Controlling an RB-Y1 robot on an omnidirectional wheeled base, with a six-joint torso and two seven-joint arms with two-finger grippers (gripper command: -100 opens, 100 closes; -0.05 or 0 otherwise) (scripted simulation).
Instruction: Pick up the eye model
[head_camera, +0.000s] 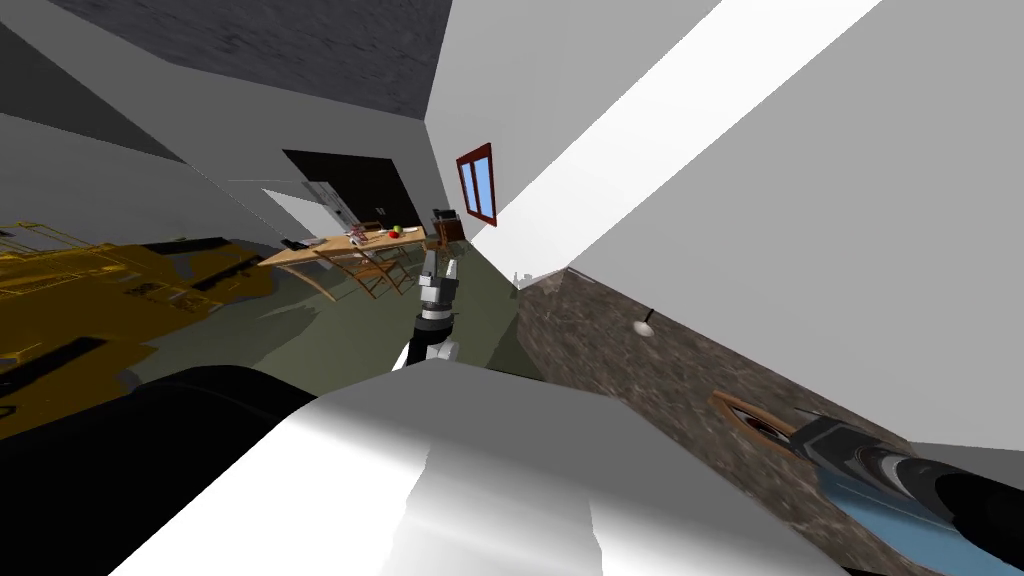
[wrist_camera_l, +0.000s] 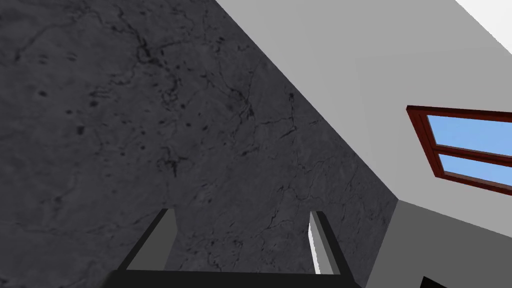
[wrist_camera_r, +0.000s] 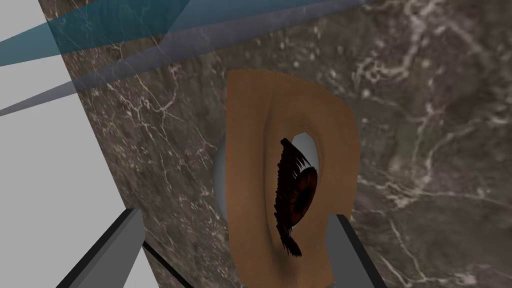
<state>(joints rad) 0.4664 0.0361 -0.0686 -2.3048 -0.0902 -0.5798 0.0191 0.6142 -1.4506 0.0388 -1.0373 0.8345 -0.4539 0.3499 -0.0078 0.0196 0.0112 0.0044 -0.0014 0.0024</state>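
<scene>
**Right wrist view.** The eye model is seen close, lying flat on a brown, white-veined marbled counter. A tan patch of skin, a brown iris, dark lashes and a pale grey ball behind the skin are resolved here. The right gripper is held over the model with its fingers spread wide. One finger is seen at the model's edge, though contact cannot be confirmed. The other finger is set apart from the model, near the counter's edge. Nothing is clamped. Translucent blue-grey bands are laid across the far end of the counter.

**Head view.** The placing is given here. The counter is seen to run along a white wall on the robot's right. The model is reduced to a small tan sliver just ahead of the right arm's dark gripper body. Farther along the counter a small pale object is seen, too small to be identified. The left arm is held out ahead of the chest, well apart from the counter.

**Left wrist view.** The left gripper is shown with its fingers wide apart and nothing between them.
</scene>
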